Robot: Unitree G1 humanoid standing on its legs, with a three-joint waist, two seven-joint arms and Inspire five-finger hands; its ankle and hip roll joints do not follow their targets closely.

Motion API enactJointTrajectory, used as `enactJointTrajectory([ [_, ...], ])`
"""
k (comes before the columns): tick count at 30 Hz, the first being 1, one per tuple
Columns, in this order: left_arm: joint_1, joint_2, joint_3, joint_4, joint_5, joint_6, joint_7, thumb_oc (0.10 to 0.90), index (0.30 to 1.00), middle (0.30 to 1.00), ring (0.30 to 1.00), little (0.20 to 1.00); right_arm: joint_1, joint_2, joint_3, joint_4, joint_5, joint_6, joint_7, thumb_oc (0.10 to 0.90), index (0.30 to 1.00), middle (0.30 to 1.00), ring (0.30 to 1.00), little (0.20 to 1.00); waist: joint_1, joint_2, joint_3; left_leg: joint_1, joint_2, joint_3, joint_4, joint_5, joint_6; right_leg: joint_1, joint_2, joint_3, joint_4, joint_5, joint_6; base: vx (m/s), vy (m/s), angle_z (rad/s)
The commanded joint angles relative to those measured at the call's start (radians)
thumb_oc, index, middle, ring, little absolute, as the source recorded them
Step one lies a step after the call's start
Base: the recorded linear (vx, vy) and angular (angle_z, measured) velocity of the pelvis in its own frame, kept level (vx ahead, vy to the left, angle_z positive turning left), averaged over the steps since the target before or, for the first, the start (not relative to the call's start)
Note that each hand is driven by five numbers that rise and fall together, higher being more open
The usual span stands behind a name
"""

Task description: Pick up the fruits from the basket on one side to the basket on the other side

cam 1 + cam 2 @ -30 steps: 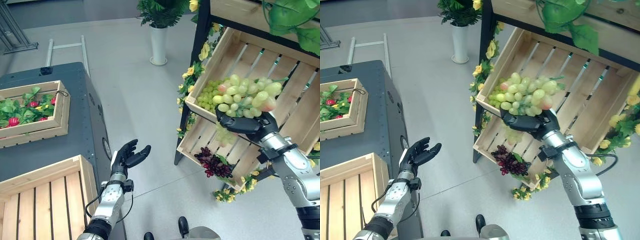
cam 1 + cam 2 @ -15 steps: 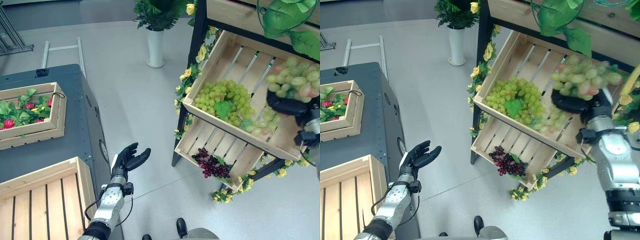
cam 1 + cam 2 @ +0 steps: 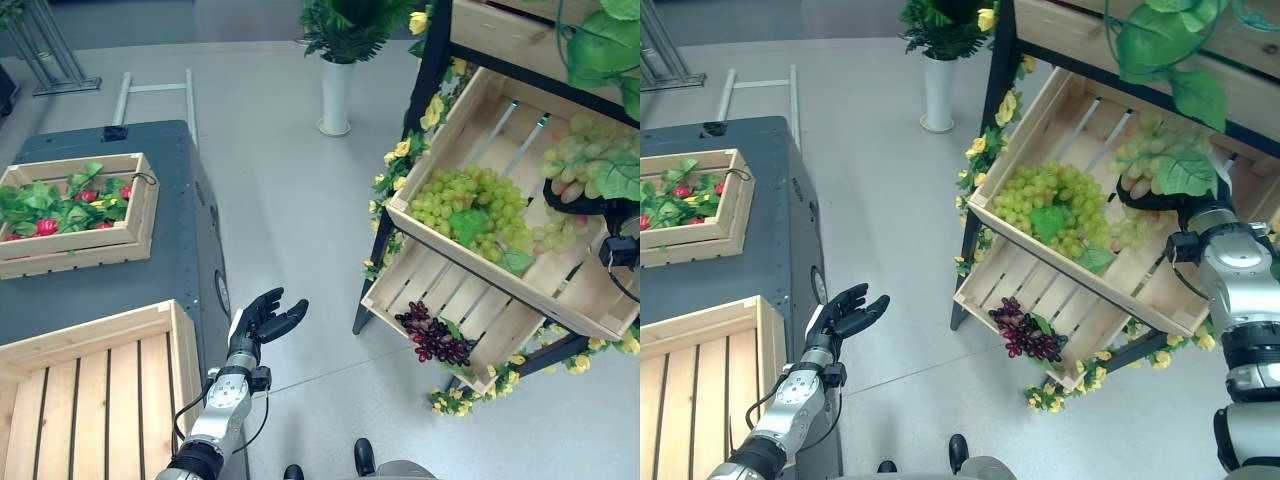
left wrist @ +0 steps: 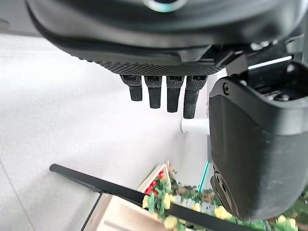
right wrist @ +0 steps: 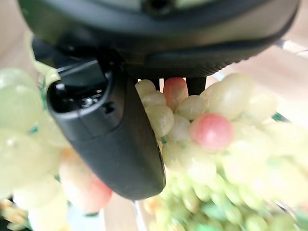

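The pale grape bunch (image 3: 1160,160) is held in the right hand (image 3: 1185,208), fingers curled round it, above the upper shelf crate (image 3: 1160,300). The left hand (image 3: 262,322) hangs with relaxed fingers beside the table (image 3: 150,290). Loose grapes could be shed — the bunch sags past the grip, and the far wooden crate (image 3: 90,390) lies well apart.

Shelf crate (image 3: 575,290) w/ green grapes (image 3: 468,205)
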Motion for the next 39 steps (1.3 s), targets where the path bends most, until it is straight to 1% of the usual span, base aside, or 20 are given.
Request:
enactJointTrajectory([
  [1, -0.155, 0.056, -0.058, -0.019, -0.008, -0.071, -0.014, 0.8, 0.9, 0.9, 0.9, 0.9, -0.198, -0.112, 0.003, 0.075, -0.039, -0.029, 0.066, 0.4, 0.3, 0.3, 0.3, 0.3, 0.041, -0.056, -0.069, -0.035, -0.048, -0.055, 0.007, -0.068, 0.013, 0.03, 0.023, -0.05, 0.002, -0.017, -0.008, 0.0, 0.0, 0.0],
  [6, -0.164, 0.061, -0.057, -0.022, -0.01, -0.064, -0.017, 0.8, 0.9, 0.9, 0.9, 0.9, -0.199, -0.104, 0.043, 0.137, -0.125, -0.001, 0.128, 0.4, 0.3, 0.3, 0.3, 0.3, 0.047, -0.06, -0.061, -0.033, -0.049, -0.057, 0.007, -0.067, 0.016, 0.032, 0.022, -0.055, 0.002, -0.017, -0.009, -0.01, -0.003, 0.04],
  [7, -0.164, 0.061, -0.057, -0.02, -0.01, -0.066, -0.018, 0.8, 0.9, 0.9, 0.9, 0.9, -0.204, -0.109, 0.052, 0.146, -0.132, 0.002, 0.137, 0.568, 0.552, 0.552, 0.552, 0.552, 0.046, -0.061, -0.06, -0.032, -0.048, -0.055, 0.007, -0.067, 0.016, 0.033, 0.021, -0.055, 0.002, -0.017, -0.009, 0.0, 0.0, 0.0],
  [9, -0.167, 0.06, -0.057, -0.018, -0.011, -0.068, -0.018, 0.8, 0.9, 0.9, 0.9, 0.9, -0.21, -0.11, 0.064, 0.16, -0.152, 0.006, 0.136, 0.8, 0.9, 0.9, 0.9, 0.9, 0.045, -0.061, -0.058, -0.031, -0.048, -0.053, 0.007, -0.067, 0.017, 0.034, 0.022, -0.052, 0.002, -0.017, -0.01, 0.0, 0.0, 0.0],
  [11, -0.169, 0.059, -0.061, -0.017, -0.013, -0.071, -0.015, 0.8, 0.9, 0.9, 0.9, 0.9, -0.219, -0.115, 0.073, 0.175, -0.175, 0.0, 0.133, 0.8, 0.9, 0.9, 0.9, 0.9, 0.044, -0.061, -0.057, -0.03, -0.047, -0.051, 0.007, -0.067, 0.017, 0.034, 0.023, -0.05, 0.002, -0.017, -0.01, 0.0, 0.0, 0.0],
  [17, -0.164, 0.059, -0.057, -0.022, -0.011, -0.077, -0.019, 0.8, 0.9, 0.9, 0.9, 0.9, -0.213, -0.133, 0.082, 0.163, -0.23, 0.028, 0.124, 0.8, 0.9, 0.9, 0.9, 0.9, 0.035, -0.061, -0.054, -0.029, -0.046, -0.043, 0.007, -0.068, 0.018, 0.032, 0.024, -0.041, 0.002, -0.014, -0.01, 0.0, 0.0, 0.0],
  [21, -0.158, 0.06, -0.058, -0.023, -0.014, -0.083, -0.015, 0.8, 0.9, 0.9, 0.9, 0.9, -0.206, -0.158, 0.09, 0.147, -0.275, 0.04, 0.12, 0.8, 0.9, 0.9, 0.9, 0.9, 0.025, -0.059, -0.052, -0.028, -0.045, -0.036, 0.007, -0.067, 0.017, 0.03, 0.025, -0.031, 0.002, -0.013, -0.009, 0.0, 0.009, -0.05],
  [23, -0.157, 0.063, -0.057, -0.029, -0.015, -0.08, -0.013, 0.8, 0.9, 0.9, 0.9, 0.9, -0.197, -0.173, 0.095, 0.126, -0.308, 0.057, 0.12, 0.8, 0.9, 0.9, 0.9, 0.9, 0.018, -0.059, -0.053, -0.028, -0.044, -0.03, 0.007, -0.067, 0.017, 0.028, 0.026, -0.025, 0.002, -0.012, -0.007, 0.0, 0.0, 0.0],
  [25, -0.157, 0.062, -0.056, -0.028, -0.013, -0.082, -0.012, 0.8, 0.9, 0.9, 0.9, 0.9, -0.194, -0.179, 0.098, 0.118, -0.324, 0.066, 0.121, 0.8, 0.9, 0.9, 0.9, 0.9, 0.015, -0.059, -0.054, -0.029, -0.044, -0.027, 0.007, -0.068, 0.017, 0.026, 0.027, -0.021, 0.002, -0.012, -0.007, 0.0, 0.0, 0.0],
  [28, -0.149, 0.067, -0.05, -0.031, -0.016, -0.089, -0.013, 0.8, 0.9, 0.9, 0.9, 0.9, -0.191, -0.205, 0.1, 0.087, -0.31, 0.079, 0.116, 0.8, 0.9, 0.9, 0.9, 0.9, 0.007, -0.059, -0.055, -0.029, -0.042, -0.02, 0.007, -0.067, 0.015, 0.024, 0.028, -0.015, 0.002, -0.011, -0.007, 0.0, 0.0, 0.0],
  [32, -0.145, 0.067, -0.044, -0.03, -0.015, -0.091, -0.014, 0.8, 0.9, 0.9, 0.9, 0.9, -0.172, -0.214, 0.082, 0.043, -0.283, 0.062, 0.097, 0.8, 0.9, 0.9, 0.9, 0.9, -0.002, -0.059, -0.058, -0.031, -0.041, -0.015, 0.007, -0.069, 0.015, 0.02, 0.029, -0.009, 0.002, -0.011, -0.006, 0.0, 0.001, -0.02],
  [35, -0.134, 0.066, -0.04, -0.031, -0.012, -0.095, -0.012, 0.8, 0.9, 0.9, 0.9, 0.9, -0.125, -0.217, 0.037, -0.021, -0.267, 0.016, 0.058, 0.8, 0.9, 0.9, 0.9, 0.9, -0.01, -0.058, -0.061, -0.032, -0.04, -0.008, 0.007, -0.07, 0.016, 0.018, 0.03, -0.005, 0.002, -0.013, -0.006, 0.0, -0.002, -0.01],
  [37, -0.128, 0.064, -0.033, -0.025, -0.011, -0.095, -0.012, 0.8, 0.9, 0.9, 0.9, 0.9, -0.078, -0.208, -0.012, -0.088, -0.283, -0.013, 0.024, 0.8, 0.9, 0.9, 0.9, 0.9, -0.019, -0.054, -0.063, -0.032, -0.039, -0.004, 0.007, -0.071, 0.016, 0.017, 0.031, 0.001, 0.002, -0.013, -0.006, 0.0, -0.003, -0.09],
  [39, -0.12, 0.058, -0.026, -0.014, -0.009, -0.1, -0.01, 0.8, 0.9, 0.9, 0.9, 0.9, -0.001, -0.194, -0.074, -0.199, -0.327, -0.031, -0.021, 0.8, 0.9, 0.9, 0.9, 0.9, -0.033, -0.05, -0.065, -0.031, -0.039, 0.002, 0.007, -0.072, 0.018, 0.015, 0.033, 0.011, 0.002, -0.015, -0.005, 0.0, 0.003, -0.11],
])
